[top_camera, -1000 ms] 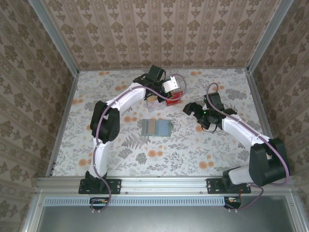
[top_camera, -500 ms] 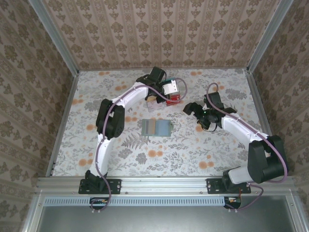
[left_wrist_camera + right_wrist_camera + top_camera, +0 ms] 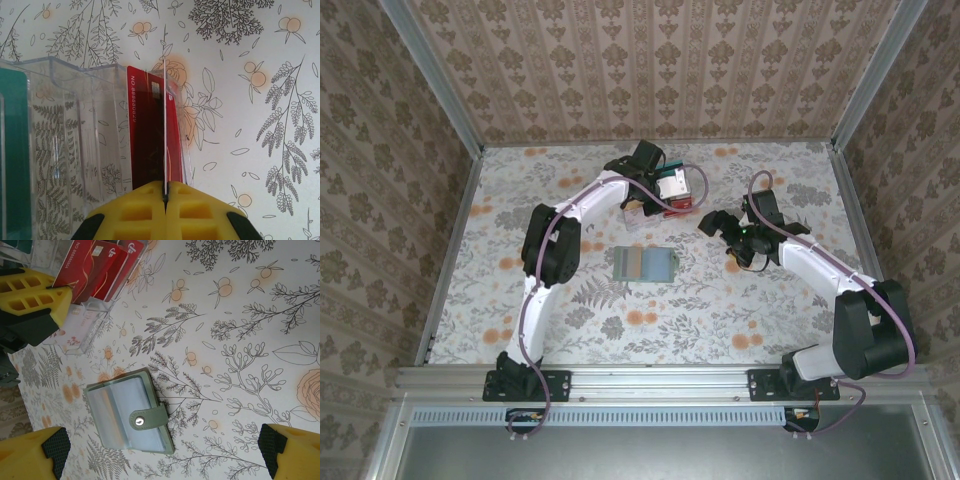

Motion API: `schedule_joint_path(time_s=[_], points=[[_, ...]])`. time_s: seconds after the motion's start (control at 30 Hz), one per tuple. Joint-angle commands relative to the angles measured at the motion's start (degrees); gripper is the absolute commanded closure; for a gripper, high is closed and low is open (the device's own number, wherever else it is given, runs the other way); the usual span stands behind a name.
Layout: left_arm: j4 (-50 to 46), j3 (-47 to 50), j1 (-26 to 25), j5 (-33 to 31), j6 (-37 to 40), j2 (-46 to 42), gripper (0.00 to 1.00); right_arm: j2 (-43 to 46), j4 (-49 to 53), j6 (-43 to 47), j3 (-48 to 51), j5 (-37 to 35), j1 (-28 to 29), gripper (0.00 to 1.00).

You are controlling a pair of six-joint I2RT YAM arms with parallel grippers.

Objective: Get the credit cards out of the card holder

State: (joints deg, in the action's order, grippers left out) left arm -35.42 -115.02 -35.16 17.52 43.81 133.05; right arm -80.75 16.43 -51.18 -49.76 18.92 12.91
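Left gripper is clenched on a held card, seen edge-on, just beside the red card standing in the clear box, upper centre of the top view. Right gripper hangs spread wide, empty, above the card holder, which lies closed mid-frame. Risk: the held card catches the box wall on release and tips the light box. Floral-print table, likely slick; brown patterned walls.

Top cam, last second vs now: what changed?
Left arm's elbow swung slightly right; the left gripper, jaws shut on a thin card seen edge-on, came down by the clear boxes. Nothing newly gripped or released. The right gripper, jaws open, and the card holder stayed put.
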Motion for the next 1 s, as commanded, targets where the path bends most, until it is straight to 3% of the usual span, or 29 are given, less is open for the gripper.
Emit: schedule_joint_path(time_s=[0.0,0.23,0.43,0.57,0.73,0.9,0.97], points=[[-1.4,-2.6,0.4,1.3,1.0,0.5,0.95,0.3,-0.9,-0.7,1.0,1.1,-0.3,0.00],[-1.2,-2.9,0.4,0.0,0.1,0.7,0.66,0.3,-1.1,-0.6,1.3,1.2,-0.3,0.00],[-0.4,-5.4,0.6,-0.3,-4.4,-1.7,0.60,-0.5,-1.5,0.3,0.9,1.9,-0.3,0.00],[2.9,-2.8,1.5,-0.1,-11.7,-6.6,0.57,-0.9,-0.2,1.6,0.0,0.8,0.3,0.00],[13.8,10.7,3.4,-10.0,-24.3,-17.3,0.28,-1.0,4.7,5.5,-3.7,-5.4,5.5,0.01],[24.7,27.9,5.1,-20.8,-31.0,-28.8,0.07,-4.8,9.7,7.3,-9.9,-13.4,14.9,0.03],[25.2,31.9,5.8,-24.7,-33.9,-32.2,0.02,-7.5,10.1,7.2,-12.6,-15.4,19.2,0.06]])
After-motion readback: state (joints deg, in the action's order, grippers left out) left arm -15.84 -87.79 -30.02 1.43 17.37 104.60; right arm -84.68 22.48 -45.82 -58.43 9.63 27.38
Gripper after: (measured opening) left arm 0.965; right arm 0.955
